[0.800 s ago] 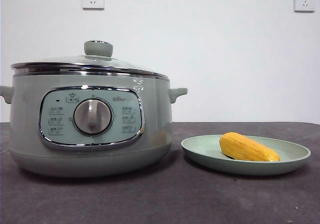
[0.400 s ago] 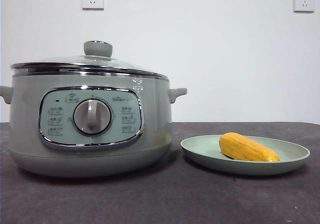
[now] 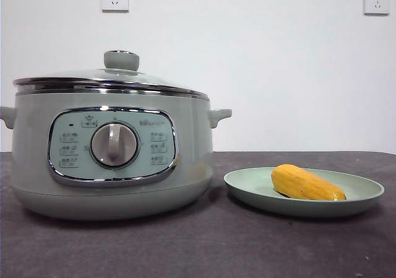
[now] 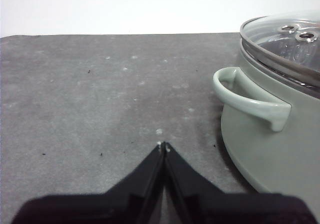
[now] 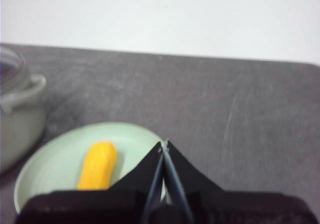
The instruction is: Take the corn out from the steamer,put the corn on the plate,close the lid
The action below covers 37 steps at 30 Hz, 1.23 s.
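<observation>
Evidently finished: the corn (image 5: 97,165) lies on the plate (image 5: 50,159) just beside the right gripper (image 5: 164,144); the lid (image 4: 280,39) caps the steamer (image 4: 270,149) beside the left gripper (image 4: 163,145); both jaws pressed together, empty.

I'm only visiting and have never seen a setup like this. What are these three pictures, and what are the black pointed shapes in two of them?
This is a two-armed robot at a table. One camera sits low at the front. It shows a green steamer with its glass lid on, and corn lying on a plate beside it. The other two cameras ride on the arms' wrists. The black shapes are each arm's pincer: the left gripper near the steamer's handle, the right gripper above the plate. Both are shut and hold nothing.
</observation>
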Motion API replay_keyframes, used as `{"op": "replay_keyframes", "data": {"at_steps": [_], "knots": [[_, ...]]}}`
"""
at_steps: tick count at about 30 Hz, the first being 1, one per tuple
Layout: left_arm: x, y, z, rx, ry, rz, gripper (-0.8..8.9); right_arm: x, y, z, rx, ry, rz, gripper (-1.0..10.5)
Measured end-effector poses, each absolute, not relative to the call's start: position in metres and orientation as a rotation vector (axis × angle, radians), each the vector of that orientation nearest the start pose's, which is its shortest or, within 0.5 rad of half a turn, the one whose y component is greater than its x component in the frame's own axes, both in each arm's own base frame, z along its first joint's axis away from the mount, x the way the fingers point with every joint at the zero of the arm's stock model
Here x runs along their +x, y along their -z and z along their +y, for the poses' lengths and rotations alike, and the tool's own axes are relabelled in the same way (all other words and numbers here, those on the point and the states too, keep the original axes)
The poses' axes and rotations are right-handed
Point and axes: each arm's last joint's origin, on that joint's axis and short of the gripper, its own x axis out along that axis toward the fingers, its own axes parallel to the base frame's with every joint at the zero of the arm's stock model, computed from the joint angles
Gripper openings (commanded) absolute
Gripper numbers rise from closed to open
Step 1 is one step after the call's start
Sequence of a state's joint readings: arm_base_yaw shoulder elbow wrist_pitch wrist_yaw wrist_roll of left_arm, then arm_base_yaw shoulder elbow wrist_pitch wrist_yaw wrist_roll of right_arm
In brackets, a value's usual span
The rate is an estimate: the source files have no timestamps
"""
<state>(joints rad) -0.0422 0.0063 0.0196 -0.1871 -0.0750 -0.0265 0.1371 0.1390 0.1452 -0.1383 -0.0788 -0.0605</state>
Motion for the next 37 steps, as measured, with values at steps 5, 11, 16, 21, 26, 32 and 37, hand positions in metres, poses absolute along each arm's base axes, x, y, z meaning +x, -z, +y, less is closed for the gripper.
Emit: {"op": "replay_keyframes", "data": {"at_steps": [5,11,16,21,26,32,37], "knots": [[0.095,-0.152,-0.002,-0.016,-0.035,0.173,-0.03,0.098,-0.168,0.014,-0.063,-0.199,0.153,0.0],[0.095,-0.152,-0.002,-0.016,-0.035,0.173,-0.03,0.097,-0.158,0.013,-0.063,-0.194,0.150,0.0],[0.095,-0.152,-0.002,-0.016,-0.035,0.173,-0.03,0.096,-0.151,0.013,-0.052,-0.190,0.185,0.0],[0.095,-0.152,-0.002,-0.016,-0.035,0.173,-0.03,0.096,-0.151,0.013,-0.045,-0.190,0.187,0.0],[0.095,-0.152,-0.002,-0.016,-0.035,0.173,-0.03,0.096,-0.151,0.013,-0.044,-0.189,0.187,0.0],[0.095,-0.152,-0.002,-0.016,-0.035,0.173,-0.03,0.096,-0.151,0.013,-0.044,-0.189,0.187,0.0],[0.095,-0.152,-0.002,-0.016,-0.035,0.173,-0.03,0.096,-0.151,0.013,-0.044,-0.189,0.187,0.0]]}}
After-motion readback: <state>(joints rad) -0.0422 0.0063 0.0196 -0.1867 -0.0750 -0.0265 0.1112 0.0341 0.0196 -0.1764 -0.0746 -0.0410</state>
